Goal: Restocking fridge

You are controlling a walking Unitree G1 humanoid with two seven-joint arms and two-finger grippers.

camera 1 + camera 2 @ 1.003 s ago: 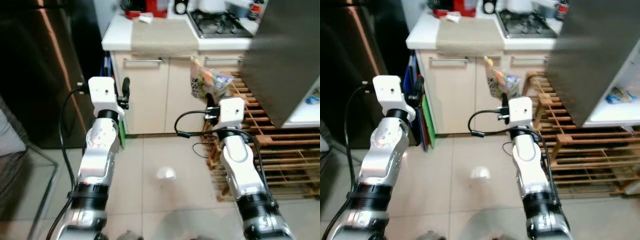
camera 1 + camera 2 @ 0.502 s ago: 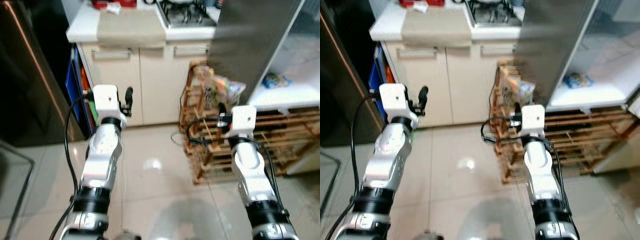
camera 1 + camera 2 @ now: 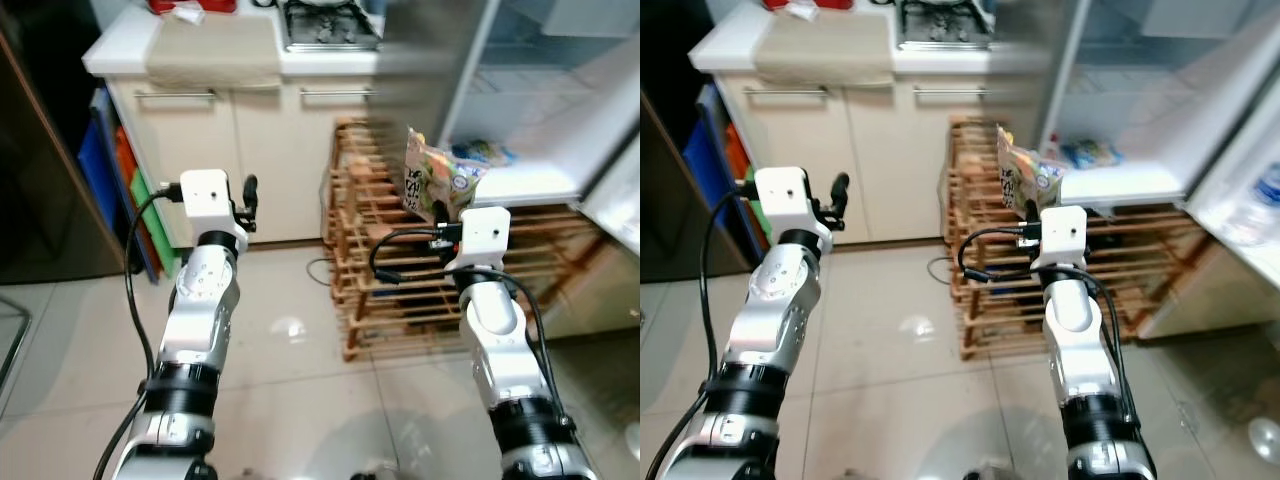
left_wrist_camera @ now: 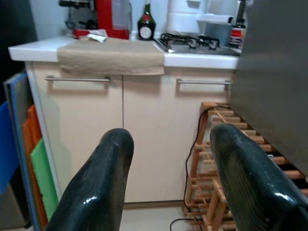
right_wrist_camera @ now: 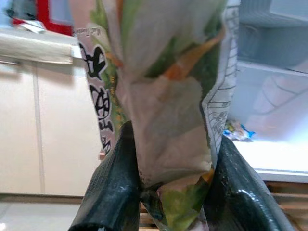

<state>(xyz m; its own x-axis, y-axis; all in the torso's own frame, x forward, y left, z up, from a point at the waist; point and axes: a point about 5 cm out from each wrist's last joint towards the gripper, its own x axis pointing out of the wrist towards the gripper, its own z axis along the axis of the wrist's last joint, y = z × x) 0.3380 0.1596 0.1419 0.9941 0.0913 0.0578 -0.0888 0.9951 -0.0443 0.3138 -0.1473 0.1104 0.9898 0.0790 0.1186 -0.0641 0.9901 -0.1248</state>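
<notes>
Right wrist: bag (image 5: 168, 110) top cropped

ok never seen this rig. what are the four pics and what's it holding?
It is a walking humanoid with two silver arms, each ending in a hand of two black fingers. The two wide pictures come from a stereo camera on its head, looking forward and down; its left arm shows on the left. The other two come from cameras on the wrists, looking along the fingers.

The right hand is shut on a bag of food, printed in green and orange, raised toward the open fridge. Another packet already lies on the fridge shelf. The left hand is open and holds nothing; it points at the kitchen counter, where a beige cloth lies beside a gas hob. A wooden rack stands on the floor below the fridge.
</notes>
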